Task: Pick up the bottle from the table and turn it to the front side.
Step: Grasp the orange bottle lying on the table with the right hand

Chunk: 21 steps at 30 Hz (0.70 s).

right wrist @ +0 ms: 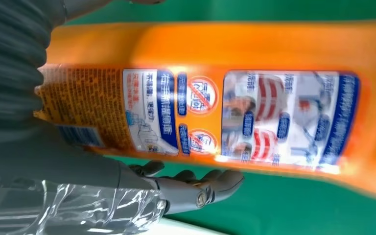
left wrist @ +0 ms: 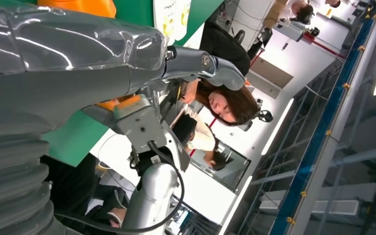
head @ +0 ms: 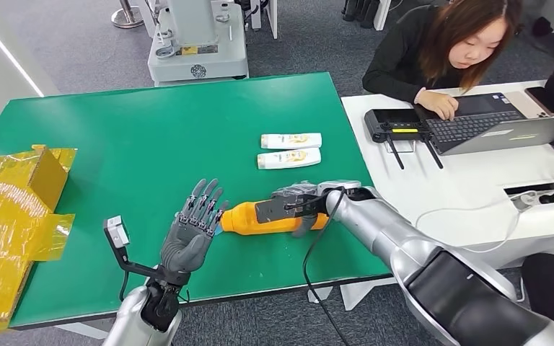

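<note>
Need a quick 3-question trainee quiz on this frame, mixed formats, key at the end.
1. True or false: the left hand holds the orange bottle.
2. Which face of the bottle does the right wrist view show? A) a printed label with icons and a barcode B) bare plastic
3. Fill in: two white bottles lie on the ____ table.

Key: 1 false; the right hand has its fingers around it, the left is raised with fingers spread. 2 A. 3 green.

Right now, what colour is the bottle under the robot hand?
Orange, with a blue, white and red label; the bottle shows best in the right wrist view.
</note>
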Each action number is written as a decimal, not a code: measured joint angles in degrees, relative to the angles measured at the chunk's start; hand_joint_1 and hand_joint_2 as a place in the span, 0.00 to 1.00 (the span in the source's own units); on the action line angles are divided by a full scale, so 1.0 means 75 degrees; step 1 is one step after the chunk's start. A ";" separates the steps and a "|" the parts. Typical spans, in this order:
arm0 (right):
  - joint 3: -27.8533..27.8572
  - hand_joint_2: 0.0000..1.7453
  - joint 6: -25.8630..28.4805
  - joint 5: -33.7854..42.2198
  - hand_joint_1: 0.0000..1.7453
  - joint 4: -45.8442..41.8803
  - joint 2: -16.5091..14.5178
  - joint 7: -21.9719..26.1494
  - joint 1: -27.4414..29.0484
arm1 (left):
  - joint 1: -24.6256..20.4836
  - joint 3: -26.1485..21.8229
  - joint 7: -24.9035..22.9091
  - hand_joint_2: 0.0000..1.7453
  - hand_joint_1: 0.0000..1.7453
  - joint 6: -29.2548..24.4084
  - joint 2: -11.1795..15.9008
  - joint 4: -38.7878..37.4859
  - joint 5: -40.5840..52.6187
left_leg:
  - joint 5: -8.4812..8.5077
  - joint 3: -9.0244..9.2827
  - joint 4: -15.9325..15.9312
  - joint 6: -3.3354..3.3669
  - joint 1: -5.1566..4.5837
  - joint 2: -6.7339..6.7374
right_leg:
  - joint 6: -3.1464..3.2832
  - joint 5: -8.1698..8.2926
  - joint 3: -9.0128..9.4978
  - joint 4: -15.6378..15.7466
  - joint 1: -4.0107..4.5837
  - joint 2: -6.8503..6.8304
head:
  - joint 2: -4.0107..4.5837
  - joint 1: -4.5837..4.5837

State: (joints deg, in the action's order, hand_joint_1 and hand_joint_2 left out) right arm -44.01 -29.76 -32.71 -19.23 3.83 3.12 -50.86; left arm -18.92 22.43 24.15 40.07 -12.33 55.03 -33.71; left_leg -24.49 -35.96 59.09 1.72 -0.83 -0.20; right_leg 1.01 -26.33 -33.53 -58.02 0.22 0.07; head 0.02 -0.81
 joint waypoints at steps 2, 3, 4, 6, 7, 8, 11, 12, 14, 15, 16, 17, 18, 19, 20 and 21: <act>-0.0233 1.00 -0.0114 -0.0202 0.52 0.0026 0.0005 -0.0019 -0.0072 | -0.0027 -0.0012 -0.0049 1.00 0.00 -0.0010 -0.0004 -0.0021 -0.0023 | 0.0000 0.0001 0.0000 0.0000 0.0000 0.0000 | 0.0000 0.0000 0.0001 0.0000 0.0000 0.0000 | 0.0000 -0.0001; -0.0347 1.00 -0.0150 -0.0299 0.52 0.0035 0.0012 -0.0012 -0.0103 | -0.0037 -0.0020 -0.0066 1.00 0.00 -0.0017 -0.0005 -0.0028 -0.0025 | 0.0000 0.0002 0.0000 0.0000 0.0000 0.0000 | 0.0000 0.0000 0.0001 0.0001 0.0000 0.0000 | 0.0000 -0.0001; -0.0468 1.00 -0.0174 -0.0392 0.64 0.0042 0.0023 -0.0002 -0.0128 | -0.0043 -0.0028 -0.0079 1.00 0.00 -0.0023 -0.0007 -0.0034 -0.0025 | 0.0000 0.0002 0.0001 0.0000 -0.0001 0.0000 | 0.0000 0.0000 0.0002 0.0001 -0.0001 0.0000 | 0.0000 -0.0001; -0.0672 1.00 -0.0183 -0.0497 0.88 0.0058 0.0049 0.0020 -0.0170 | -0.0045 -0.0045 -0.0090 1.00 0.00 -0.0031 -0.0008 -0.0039 -0.0025 | 0.0000 0.0003 0.0001 0.0000 -0.0001 0.0001 | 0.0000 0.0000 0.0003 0.0002 -0.0001 0.0001 | 0.0000 -0.0001; -0.0756 1.00 -0.0181 -0.0524 1.00 0.0066 0.0060 0.0027 -0.0189 | -0.0045 -0.0051 -0.0090 1.00 0.00 -0.0031 -0.0009 -0.0040 -0.0023 | 0.0000 0.0004 0.0001 0.0000 -0.0001 0.0001 | 0.0000 0.0000 0.0004 0.0002 -0.0001 0.0001 | 0.0000 -0.0001; -0.0829 1.00 -0.0169 -0.0553 1.00 0.0074 0.0072 0.0038 -0.0207 | -0.0045 -0.0055 -0.0090 1.00 0.00 -0.0034 -0.0009 -0.0041 -0.0017 | 0.0000 0.0004 0.0001 0.0000 -0.0001 0.0001 | 0.0000 0.0000 0.0004 0.0003 -0.0001 0.0001 | 0.0000 -0.0001; -0.1045 1.00 0.0012 -0.0698 1.00 0.0086 0.0104 0.0070 -0.0226 | -0.0042 -0.0056 -0.0068 1.00 0.00 -0.0061 -0.0009 -0.0045 0.0034 | 0.0000 0.0006 0.0001 0.0001 -0.0001 0.0002 | 0.0000 0.0000 0.0006 0.0004 -0.0001 0.0001 | 0.0000 -0.0001; -0.1117 1.00 0.0148 -0.0758 1.00 0.0087 0.0112 0.0066 -0.0217 | -0.0039 -0.0056 -0.0043 1.00 0.00 -0.0085 -0.0008 -0.0046 0.0066 | 0.0000 0.0007 0.0001 0.0001 -0.0001 0.0002 | 0.0000 0.0000 0.0006 0.0004 -0.0001 0.0001 | 0.0000 -0.0001; -0.1252 1.00 0.0490 -0.0902 1.00 0.0086 0.0122 0.0036 -0.0183 | -0.0029 -0.0058 0.0035 1.00 0.00 -0.0139 -0.0002 -0.0046 0.0145 | 0.0000 0.0013 0.0000 0.0000 -0.0001 0.0005 | 0.0000 0.0000 0.0011 0.0004 -0.0001 0.0003 | 0.0000 -0.0001; -0.1330 1.00 0.0701 -0.0987 1.00 0.0085 0.0128 0.0024 -0.0159 | -0.0022 -0.0058 0.0080 1.00 0.00 -0.0165 0.0004 -0.0046 0.0189 | -0.0001 0.0018 0.0000 0.0000 0.0000 0.0008 | 0.0000 0.0000 0.0014 0.0005 -0.0001 0.0006 | 0.0000 0.0000; -0.1407 1.00 0.0921 -0.1068 1.00 0.0082 0.0141 0.0025 -0.0131 | -0.0011 -0.0059 0.0131 1.00 0.00 -0.0184 0.0009 -0.0046 0.0237 | -0.0001 0.0024 0.0000 0.0000 0.0000 0.0011 | 0.0000 0.0000 0.0019 0.0005 -0.0001 0.0008 | 0.0000 0.0001; -0.1483 1.00 0.1149 -0.1128 1.00 0.0078 0.0159 0.0042 -0.0099 | 0.0006 -0.0060 0.0181 1.00 0.00 -0.0203 0.0015 -0.0046 0.0287 | -0.0001 0.0029 -0.0001 0.0000 0.0000 0.0013 | 0.0000 0.0000 0.0024 0.0005 0.0000 0.0009 | 0.0000 0.0000; -0.1540 1.00 0.1350 -0.1155 1.00 0.0074 0.0184 0.0071 -0.0065 | 0.0032 -0.0063 0.0235 1.00 0.00 -0.0225 0.0020 -0.0046 0.0345 | -0.0001 0.0032 -0.0001 0.0000 0.0000 0.0013 | 0.0000 0.0000 0.0028 0.0006 0.0000 0.0009 | 0.0000 0.0000; -0.1580 1.00 0.1546 -0.1100 1.00 0.0068 0.0219 0.0125 -0.0030 | 0.0065 -0.0071 0.0290 1.00 0.00 -0.0261 0.0025 -0.0046 0.0412 | -0.0001 0.0033 -0.0002 0.0000 0.0000 0.0012 | 0.0000 0.0000 0.0030 0.0006 0.0000 0.0008 | 0.0000 -0.0001; -0.1594 1.00 0.1739 -0.0965 1.00 0.0053 0.0264 0.0203 0.0012 | 0.0108 -0.0090 0.0347 1.00 0.00 -0.0323 0.0031 -0.0043 0.0491 | 0.0001 0.0033 -0.0002 0.0001 0.0000 0.0011 | 0.0000 0.0001 0.0031 0.0006 0.0000 0.0006 | 0.0000 -0.0001; -0.1580 1.00 0.1930 -0.0779 1.00 0.0026 0.0318 0.0297 0.0065 | 0.0160 -0.0118 0.0405 1.00 0.00 -0.0407 0.0041 -0.0033 0.0580 | 0.0003 0.0033 -0.0003 0.0003 0.0000 0.0009 | -0.0002 0.0002 0.0032 0.0006 0.0000 0.0005 | 0.0000 -0.0001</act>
State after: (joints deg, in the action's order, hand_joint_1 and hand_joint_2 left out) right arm -55.86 -15.29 -38.55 -19.04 6.21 5.35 -50.38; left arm -17.71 21.55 27.19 37.02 -12.02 54.78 -29.36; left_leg -24.47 -35.71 59.07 1.74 -0.83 -0.13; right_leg 1.00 -26.31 -33.29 -57.97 0.22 0.10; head 0.02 -0.82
